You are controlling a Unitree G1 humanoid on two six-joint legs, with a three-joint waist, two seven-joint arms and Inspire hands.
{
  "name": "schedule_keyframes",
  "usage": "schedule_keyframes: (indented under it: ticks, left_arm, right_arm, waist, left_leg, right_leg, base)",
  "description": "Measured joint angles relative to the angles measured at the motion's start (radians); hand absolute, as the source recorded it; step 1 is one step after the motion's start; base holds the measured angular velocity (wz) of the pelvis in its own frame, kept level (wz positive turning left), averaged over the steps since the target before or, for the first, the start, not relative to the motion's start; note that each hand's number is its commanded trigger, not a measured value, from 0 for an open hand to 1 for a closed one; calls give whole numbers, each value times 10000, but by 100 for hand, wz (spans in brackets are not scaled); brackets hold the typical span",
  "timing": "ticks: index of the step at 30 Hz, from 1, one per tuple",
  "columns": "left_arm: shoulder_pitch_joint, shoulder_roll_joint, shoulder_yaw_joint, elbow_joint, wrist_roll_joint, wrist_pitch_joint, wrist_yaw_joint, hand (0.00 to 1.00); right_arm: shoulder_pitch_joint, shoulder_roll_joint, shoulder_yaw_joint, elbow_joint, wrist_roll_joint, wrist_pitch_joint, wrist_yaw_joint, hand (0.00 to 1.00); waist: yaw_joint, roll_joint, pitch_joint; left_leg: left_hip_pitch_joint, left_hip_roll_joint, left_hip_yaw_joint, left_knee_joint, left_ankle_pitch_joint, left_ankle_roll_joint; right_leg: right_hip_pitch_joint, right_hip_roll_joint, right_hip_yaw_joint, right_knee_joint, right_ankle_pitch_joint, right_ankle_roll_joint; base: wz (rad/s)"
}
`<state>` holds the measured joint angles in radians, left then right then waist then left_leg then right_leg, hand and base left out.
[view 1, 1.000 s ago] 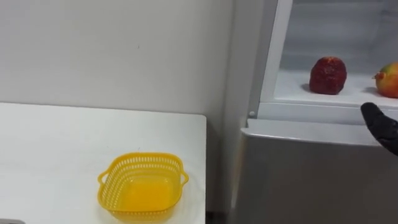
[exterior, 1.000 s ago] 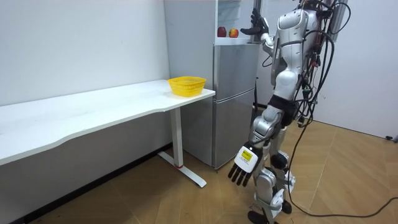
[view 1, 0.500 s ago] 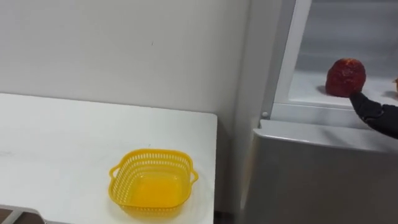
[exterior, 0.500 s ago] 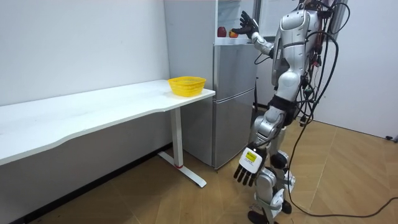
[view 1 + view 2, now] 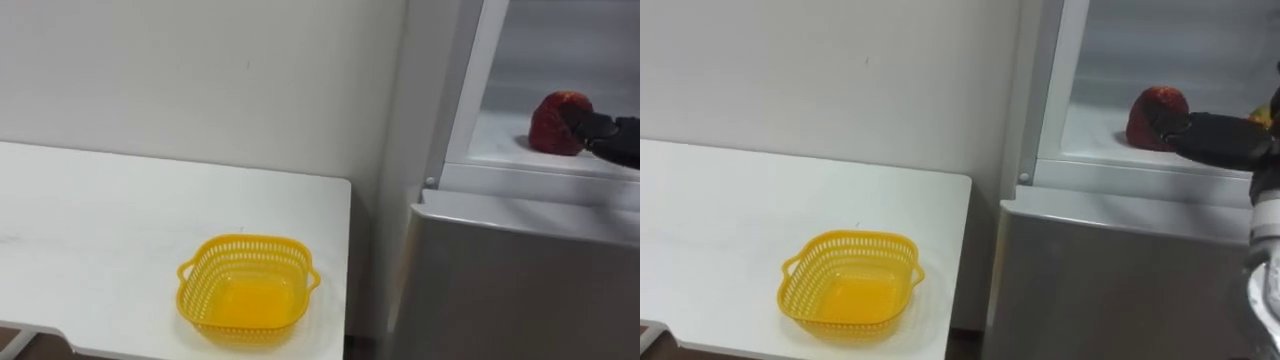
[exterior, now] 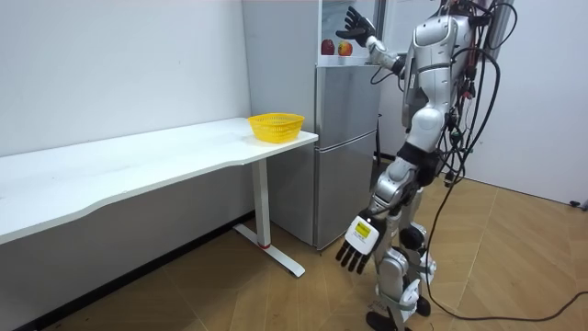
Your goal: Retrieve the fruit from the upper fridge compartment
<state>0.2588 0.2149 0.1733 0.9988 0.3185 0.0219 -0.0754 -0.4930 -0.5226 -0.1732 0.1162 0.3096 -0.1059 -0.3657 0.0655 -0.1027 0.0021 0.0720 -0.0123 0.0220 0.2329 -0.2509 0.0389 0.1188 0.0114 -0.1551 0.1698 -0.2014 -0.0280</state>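
A dark red fruit [image 5: 553,118] lies on the white shelf [image 5: 500,150] of the open upper fridge compartment. My right hand [image 5: 606,133] reaches into the compartment from the right, and its black fingertips are in front of the fruit. In the room view the right hand [image 6: 353,22] is raised at the fridge's top with its fingers spread, open. A yellow-red fruit [image 5: 1266,114] peeks out behind the hand. The left hand [image 6: 356,245] hangs open beside my leg. I stand facing the fridge.
A yellow plastic basket [image 5: 243,243] stands near the right end of the white table [image 5: 100,220], left of the fridge. The grey lower fridge door [image 5: 520,290] is closed below the shelf. A white wall runs behind the table.
My right hand has risen from below the shelf's edge into the compartment and come near the red fruit. The eye view has shifted, so the fridge sits further right.
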Motion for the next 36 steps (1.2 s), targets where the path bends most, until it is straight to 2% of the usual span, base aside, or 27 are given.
schedule_keyframes:
  ticks: [2, 10, 14, 20, 24, 27, 36]
  left_arm:
    - [1, 1, -2, -13, -1, 20, -7, 0]
    - [23, 84, 2, -160, 0, 210, -32, 0]
    - [-29, 164, 1, -171, -4, 224, -56, 0]
    - [-50, 237, 138, -158, 7, 267, -196, 0]
    - [-209, 333, 189, -167, 4, 266, -233, 0]
    - [-285, 369, 189, -182, 4, 266, -247, 0]
    - [-355, 379, 166, -190, 0, 266, -261, 0]
  right_arm:
    - [-252, -122, 70, 324, 130, 97, 158, 0]
    - [-526, -329, 454, 773, 523, 227, 852, 0]
    - [-1041, -494, 455, 2288, 875, 408, 962, 0]
    - [-1341, -881, 812, 3038, 874, 442, 1065, 0]
    - [-1607, -1347, 1236, 3174, 866, 442, 1319, 0]
    - [-1910, -1450, 1530, 3541, 841, 440, 1505, 0]
    - [-1953, -1461, 1536, 4190, 805, 430, 1912, 0]
  waist:
    - [2, -53, -35]
    - [107, -49, -20]
    - [167, -50, -20]
    - [304, -52, -24]
    - [486, -44, -27]
    - [514, -46, -25]
    - [576, -36, -15]
  left_leg:
    - [-9, -5, -8, 15, 0, 1]
    - [-80, -14, -22, 63, 0, 1]
    - [-124, -18, -85, 64, 0, 1]
    - [-90, -6, -89, 51, 1, -2]
    - [-77, -7, -94, 43, 1, -2]
    - [-72, -10, -108, 40, 1, -1]
    - [-81, -10, -141, 35, 2, -1]
  right_leg:
    - [5, -15, -28, -1, 1, 2]
    - [-1, -49, -175, -16, 3, 5]
    - [-4, -62, -337, -16, 3, 5]
    - [-15, -76, -368, -7, 3, 5]
    - [-19, -76, -364, -16, 3, 4]
    - [-12, -72, -362, -20, 3, 4]
    - [-1, -78, -375, -30, 3, 4]
  base:
    - [2]
    - [1]
    - [6]
    - [0]
    - [-2]
    - [0]
    - [0]
